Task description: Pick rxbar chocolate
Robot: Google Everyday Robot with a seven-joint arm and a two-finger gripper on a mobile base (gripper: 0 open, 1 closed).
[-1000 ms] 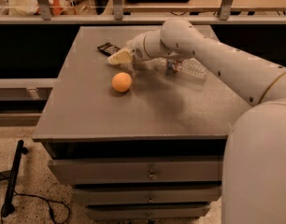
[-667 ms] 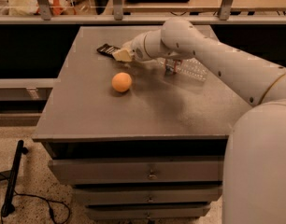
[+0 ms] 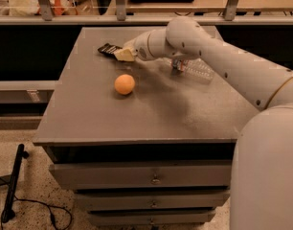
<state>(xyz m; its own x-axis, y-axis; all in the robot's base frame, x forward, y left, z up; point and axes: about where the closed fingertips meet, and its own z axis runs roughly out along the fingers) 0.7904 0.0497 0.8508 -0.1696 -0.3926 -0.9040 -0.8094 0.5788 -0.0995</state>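
gripper [image 3: 123, 55] is low over the table [image 3: 137, 123], its tip right at the bar [image 3: 107, 48]. bar lies flat, not picked up yet. gripper's clamped. lift left to do.

Matt tabletop [image 3: 151, 121], plastic claw [image 3: 122, 55] (at rxbar chocolate [image 3: 108, 48])
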